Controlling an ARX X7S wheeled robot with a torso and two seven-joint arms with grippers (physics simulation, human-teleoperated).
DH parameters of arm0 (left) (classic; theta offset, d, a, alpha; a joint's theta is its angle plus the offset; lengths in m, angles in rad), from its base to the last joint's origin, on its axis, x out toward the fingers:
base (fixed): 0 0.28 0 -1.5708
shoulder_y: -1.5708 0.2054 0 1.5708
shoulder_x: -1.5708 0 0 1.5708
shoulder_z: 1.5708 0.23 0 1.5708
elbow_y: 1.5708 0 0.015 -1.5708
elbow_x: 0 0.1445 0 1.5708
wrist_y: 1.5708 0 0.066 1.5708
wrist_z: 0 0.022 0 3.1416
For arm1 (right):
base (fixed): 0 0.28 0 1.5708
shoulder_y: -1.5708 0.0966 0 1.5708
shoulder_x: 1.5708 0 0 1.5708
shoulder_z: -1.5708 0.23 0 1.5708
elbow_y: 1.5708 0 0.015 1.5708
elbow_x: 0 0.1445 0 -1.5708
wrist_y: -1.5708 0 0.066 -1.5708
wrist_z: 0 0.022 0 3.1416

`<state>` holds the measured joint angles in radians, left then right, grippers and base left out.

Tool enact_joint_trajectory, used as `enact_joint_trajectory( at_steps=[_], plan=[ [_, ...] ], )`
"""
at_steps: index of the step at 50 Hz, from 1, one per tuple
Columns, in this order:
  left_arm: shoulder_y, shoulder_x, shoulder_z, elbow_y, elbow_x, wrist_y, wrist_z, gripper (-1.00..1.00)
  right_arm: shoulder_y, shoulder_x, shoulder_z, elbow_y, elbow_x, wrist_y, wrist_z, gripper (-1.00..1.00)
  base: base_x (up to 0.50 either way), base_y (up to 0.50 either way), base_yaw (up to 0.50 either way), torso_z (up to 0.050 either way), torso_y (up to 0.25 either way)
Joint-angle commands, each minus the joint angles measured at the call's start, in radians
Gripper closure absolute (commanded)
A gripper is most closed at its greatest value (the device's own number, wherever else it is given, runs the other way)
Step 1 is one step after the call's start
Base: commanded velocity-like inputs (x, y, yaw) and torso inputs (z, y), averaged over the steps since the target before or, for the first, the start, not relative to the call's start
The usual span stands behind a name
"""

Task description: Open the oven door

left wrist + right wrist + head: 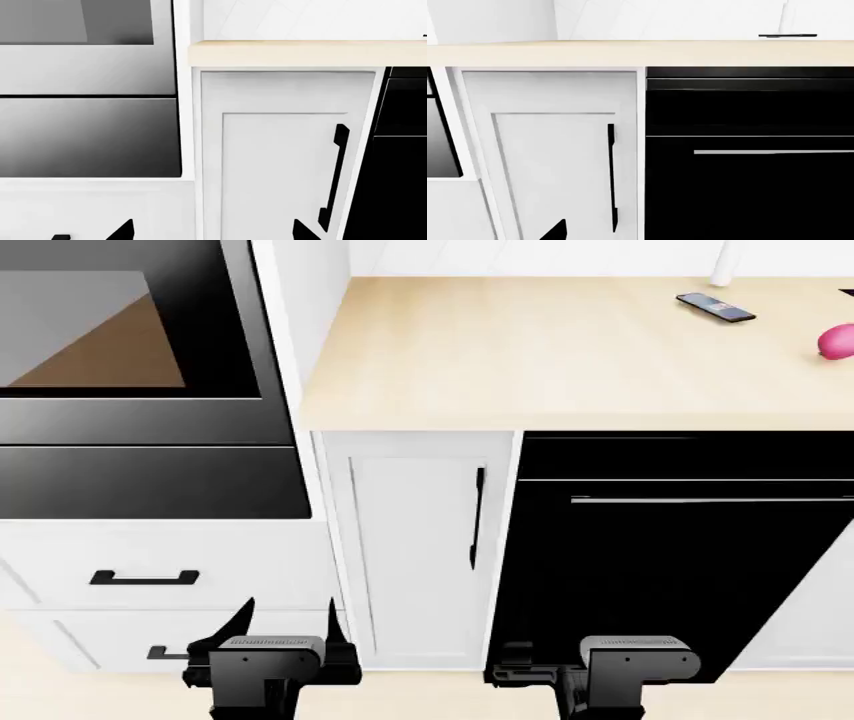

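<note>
From the head camera I see the oven door (127, 330), glossy black with a glass window, shut in the tall unit at far left, above a dark panel and white drawer fronts (160, 570) with short black handles. My left gripper (287, 625) hangs low in front of those drawers, well below the oven door and touching nothing, its two dark fingertips spread apart and empty. My right gripper (534, 672) sits low before the plain black appliance panel (667, 570) with its thin silver handle (707, 500); I cannot tell whether its fingers are apart or closed. Between the two stands a narrow white cabinet door (420, 540) with a vertical black handle. On the pale countertop (534, 350) lie a phone (715, 307) and a pink object (837, 340).
</note>
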<state>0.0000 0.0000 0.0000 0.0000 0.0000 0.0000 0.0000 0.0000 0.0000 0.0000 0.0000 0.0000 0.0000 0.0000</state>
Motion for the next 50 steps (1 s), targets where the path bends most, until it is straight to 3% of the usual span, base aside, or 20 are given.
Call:
enact_joint_trajectory(
  at_steps=[1,22,50],
  plan=[
    [0.001,-0.016,0.018,0.000,-0.015,0.001,-0.019,-1.00,0.003,0.015,-0.020,0.003,0.008,0.008,0.027,-1.00,0.00,0.00,0.00,0.000,0.000],
    [-0.006,-0.065,0.073,-0.015,-0.058,0.017,-0.076,-1.00,0.002,0.067,-0.083,-0.020,0.018,0.034,0.125,-1.00,0.00,0.00,0.00,0.000,0.000],
    [-0.002,-0.099,0.112,-0.002,-0.091,0.015,-0.113,-1.00,-0.008,0.111,-0.149,-0.029,0.018,0.042,0.149,-1.00,0.00,0.00,0.49,0.000,0.000]
  ],
)
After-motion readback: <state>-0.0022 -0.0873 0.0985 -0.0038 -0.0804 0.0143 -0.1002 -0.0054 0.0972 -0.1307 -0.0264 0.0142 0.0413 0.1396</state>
